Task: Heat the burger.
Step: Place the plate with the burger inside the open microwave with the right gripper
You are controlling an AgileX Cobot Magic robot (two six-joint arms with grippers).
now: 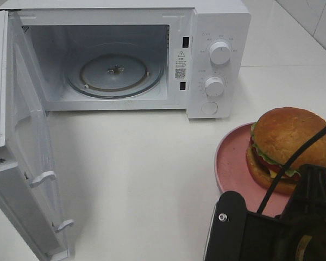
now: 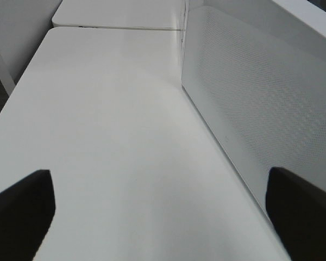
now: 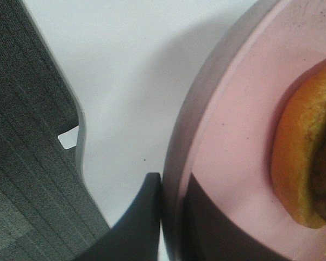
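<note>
Left pincer (image 2: 162,215) hangs spread wide with nothing between its fingertips, low over the white table (image 1: 141,163) and just beside the outer face of the microwave door (image 1: 22,163), which stands fully open at the left. Right of that door, the microwave (image 1: 231,27) shows its cavity bare but for the glass turntable (image 1: 115,73), so the way in looks ready. Toward the near right, the burger (image 1: 290,144) sits on the pink plate (image 1: 228,163), on the table and well apart from the oven mouth, and the right pincer (image 3: 171,217) is clenched on the plate's near rim, one finger outside the rim and the other seemingly over its inner face. My worry lies in that grip: a plate pinched at a single edge may droop on its far side once lifted, and the burger, tall and loose, could slide or topple off. The smooth rim might also slip out of so narrow a pinch, and on the way in the plate's edge could knock the cavity frame or the open door. As for the burger itself, its top bun is domed and golden-brown, green lettuce frills out below it over a red tomato layer, and the bottom bun rests flat on the plate.
</note>
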